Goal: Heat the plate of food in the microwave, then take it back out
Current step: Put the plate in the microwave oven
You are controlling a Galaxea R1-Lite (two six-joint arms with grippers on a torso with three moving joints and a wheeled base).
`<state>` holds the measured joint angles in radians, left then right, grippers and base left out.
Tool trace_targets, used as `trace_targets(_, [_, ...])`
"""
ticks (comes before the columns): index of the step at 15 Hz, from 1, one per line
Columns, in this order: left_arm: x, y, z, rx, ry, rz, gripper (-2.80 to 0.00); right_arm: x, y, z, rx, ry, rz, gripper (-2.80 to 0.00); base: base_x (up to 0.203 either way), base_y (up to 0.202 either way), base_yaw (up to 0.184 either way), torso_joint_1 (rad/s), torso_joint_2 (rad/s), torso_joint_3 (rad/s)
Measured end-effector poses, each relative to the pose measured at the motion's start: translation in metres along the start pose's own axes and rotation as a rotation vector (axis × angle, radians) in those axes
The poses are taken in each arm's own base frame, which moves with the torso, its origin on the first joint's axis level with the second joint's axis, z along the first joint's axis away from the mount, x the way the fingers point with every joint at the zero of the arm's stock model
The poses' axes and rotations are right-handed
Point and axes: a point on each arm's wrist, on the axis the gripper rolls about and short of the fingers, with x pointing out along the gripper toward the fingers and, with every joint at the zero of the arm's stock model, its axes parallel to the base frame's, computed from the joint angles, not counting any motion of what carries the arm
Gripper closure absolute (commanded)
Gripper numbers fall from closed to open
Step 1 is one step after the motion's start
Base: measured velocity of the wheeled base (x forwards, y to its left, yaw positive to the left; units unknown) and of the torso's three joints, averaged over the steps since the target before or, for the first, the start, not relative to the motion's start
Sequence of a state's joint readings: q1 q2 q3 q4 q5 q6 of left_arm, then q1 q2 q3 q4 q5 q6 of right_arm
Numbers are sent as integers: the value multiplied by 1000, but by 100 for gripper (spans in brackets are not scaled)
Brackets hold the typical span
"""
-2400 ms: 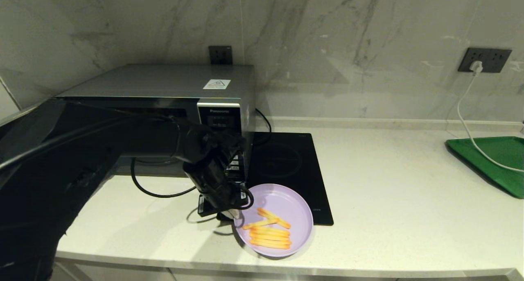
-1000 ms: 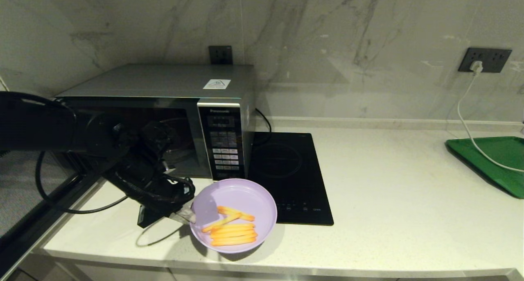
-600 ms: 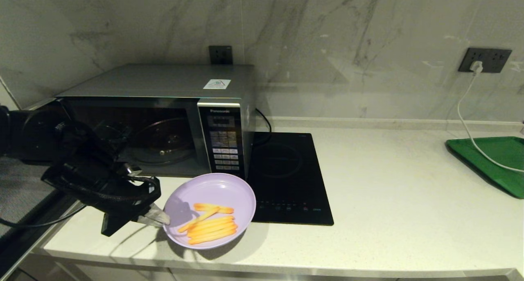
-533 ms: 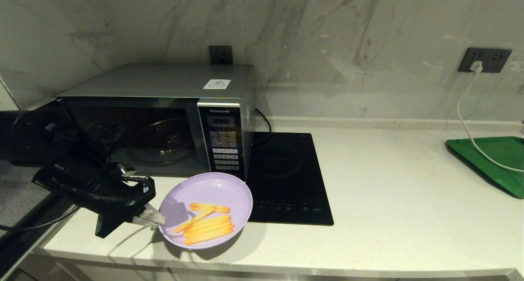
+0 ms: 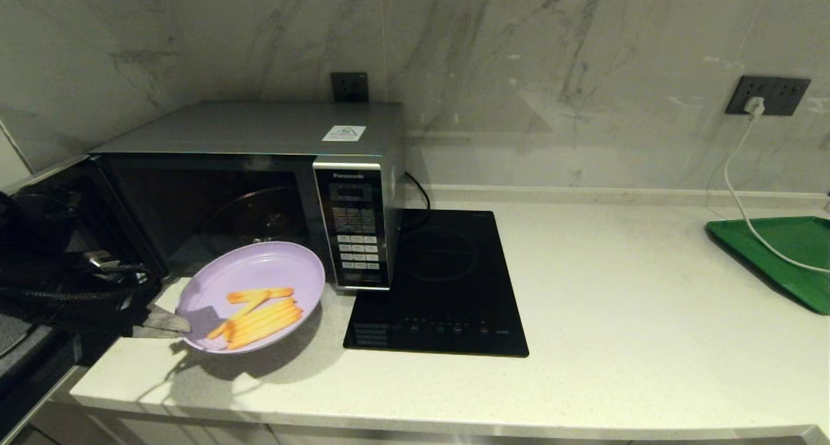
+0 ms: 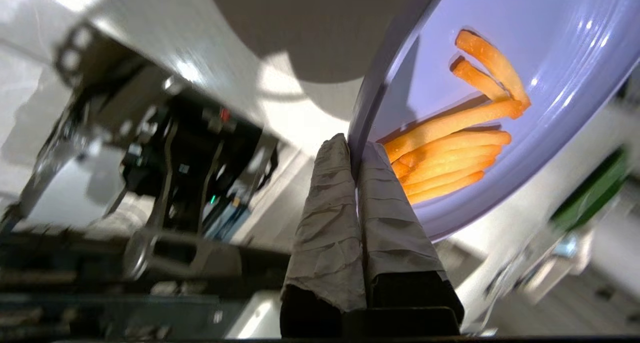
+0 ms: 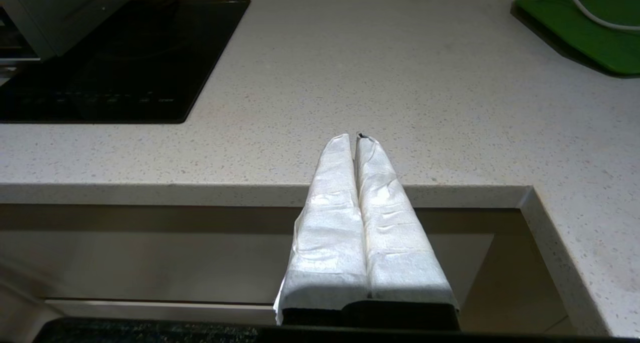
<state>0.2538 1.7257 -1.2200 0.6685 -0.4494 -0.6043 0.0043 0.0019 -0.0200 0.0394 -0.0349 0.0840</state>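
Note:
The lilac plate of food (image 5: 259,283) with several orange fry sticks (image 5: 259,312) hangs tilted above the counter, just in front of the microwave's open cavity. My left gripper (image 5: 178,322) is shut on the plate's near-left rim, one finger above and one below; the left wrist view shows the pads (image 6: 330,183) pinching the plate (image 6: 550,58). The silver-grey microwave (image 5: 272,130) stands at the back left, its door (image 5: 45,192) swung open to the left and the glass turntable (image 5: 256,215) bare. My right gripper (image 7: 356,137) is shut and empty, parked low before the counter's front edge.
A black induction hob (image 5: 447,283) lies right of the microwave. A green tray (image 5: 784,250) sits at the far right with a white cable (image 5: 739,192) running over it from a wall socket (image 5: 767,95). The counter's front edge (image 5: 415,425) is near.
My left gripper has carried the plate leftward and up from over the hob's front edge to the front of the open microwave cavity. The arm no longer covers the microwave's opening.

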Motion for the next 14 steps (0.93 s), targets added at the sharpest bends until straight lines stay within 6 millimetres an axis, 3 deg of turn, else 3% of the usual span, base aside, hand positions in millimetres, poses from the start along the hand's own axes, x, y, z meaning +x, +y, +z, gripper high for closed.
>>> trace_targets(5, [-2, 17, 47, -86, -108, -15, 0, 0, 0, 0, 0, 0, -1, 0, 0, 0, 0, 0, 0, 0])
trace_targets(10, [11, -1, 88, -212, -152, -54, 0, 0, 0, 0, 0, 0, 0, 0, 0, 0, 0, 0, 0, 0])
trace_targets(14, [30, -21, 105, -350, -171, -63, 0, 0, 0, 0, 0, 0, 0, 0, 0, 0, 0, 0, 0, 0])
